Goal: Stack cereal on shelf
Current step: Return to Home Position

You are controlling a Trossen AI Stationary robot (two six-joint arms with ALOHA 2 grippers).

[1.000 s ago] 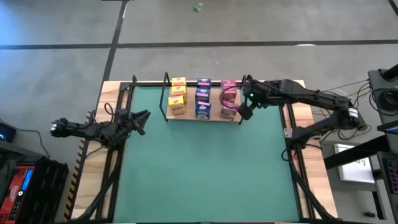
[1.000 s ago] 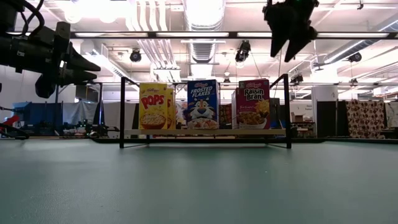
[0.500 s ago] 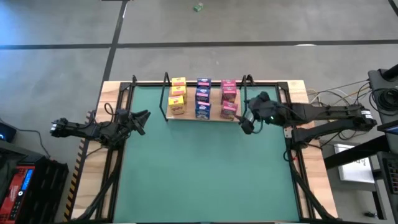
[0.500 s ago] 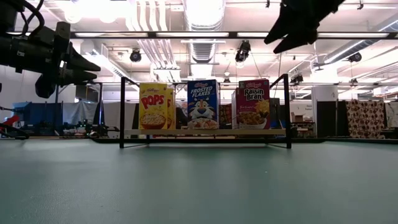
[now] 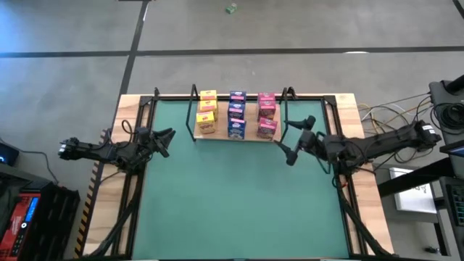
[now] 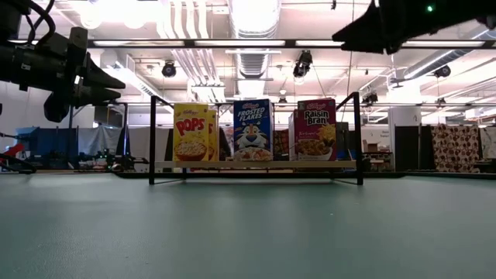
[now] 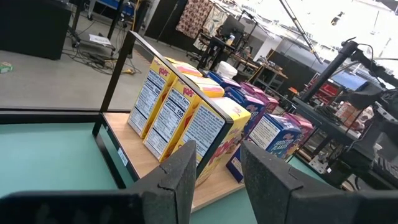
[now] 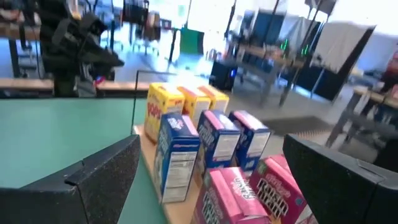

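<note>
The shelf [image 5: 250,138], a light wood board with black wire uprights [image 6: 153,139], stands at the far side of the green mat. On it the cereal stands upright in three rows: yellow boxes [image 5: 206,112], blue boxes [image 5: 236,114] and pink boxes [image 5: 266,117]. In the low view the front boxes are yellow [image 6: 191,132], blue [image 6: 253,130] and pink [image 6: 315,129]. My right gripper [image 5: 296,139] hangs open and level just off the shelf's right end, with nothing between its fingers [image 8: 93,180]. My left gripper [image 5: 168,142] waits at the table's left edge, partly open and holding nothing, pointing toward the shelf [image 7: 143,155].
The green mat [image 5: 232,203] spreads out in front of the shelf. Black frame rails [image 5: 141,167] run along both table sides. Cables and equipment [image 5: 442,109] lie off the table's right edge. In the low view my right gripper [image 6: 364,31] hangs above the shelf's right upright.
My right gripper has drawn back from the shelf's right end toward the table's right and near side. It has tipped from pointing down to level. It has stayed open with nothing in it. The cereal boxes have not moved.
</note>
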